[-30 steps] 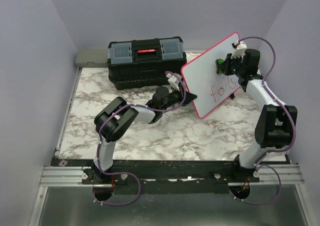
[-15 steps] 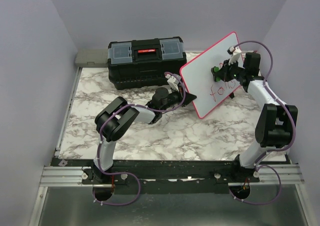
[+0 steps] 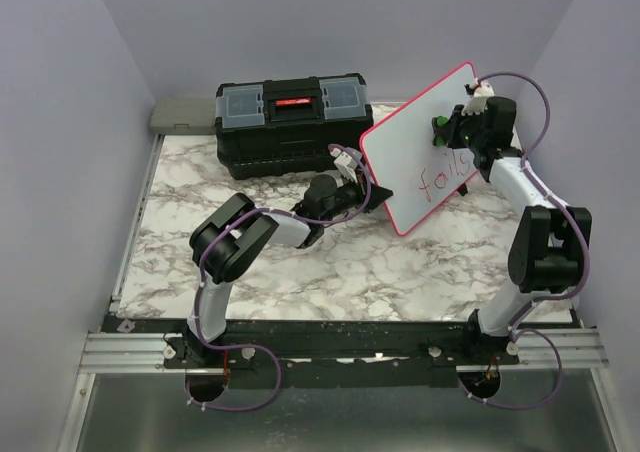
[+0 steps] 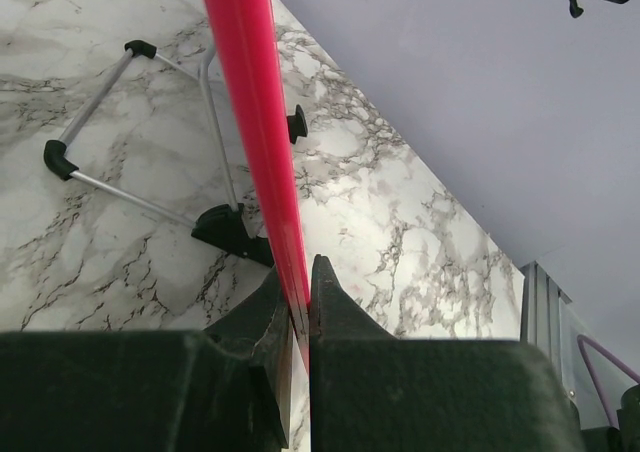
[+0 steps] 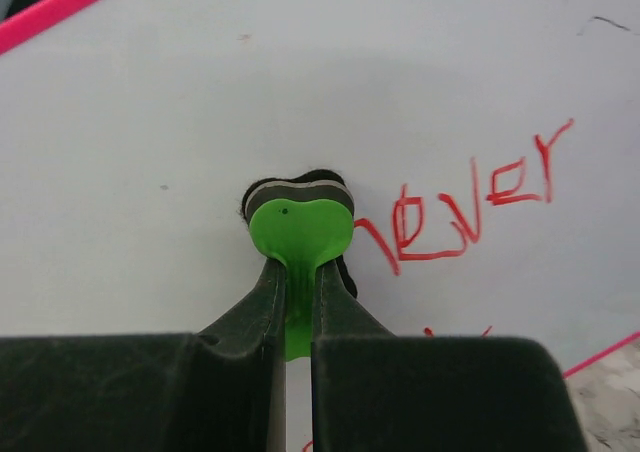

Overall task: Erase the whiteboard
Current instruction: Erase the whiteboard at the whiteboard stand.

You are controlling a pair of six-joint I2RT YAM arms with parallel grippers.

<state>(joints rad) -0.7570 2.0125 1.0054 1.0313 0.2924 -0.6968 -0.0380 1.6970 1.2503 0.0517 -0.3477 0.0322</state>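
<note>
Whiteboard [image 3: 412,157] tilted; right gripper [image 3: 447,129], eraser [image 5: 300,227] partly hide writing [image 3: 441,178]

The top camera looks down from above and behind on the whole table [image 3: 300,262]. Both wrist cameras look forward, very near the whiteboard [image 3: 405,157], which all views share.

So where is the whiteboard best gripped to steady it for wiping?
By the whiteboard's pink rim, edge-on from the left, one finger per face, as the left hand does. It stands tilted on a wire stand, so that edge is exposed and the writing unobstructed.
</note>
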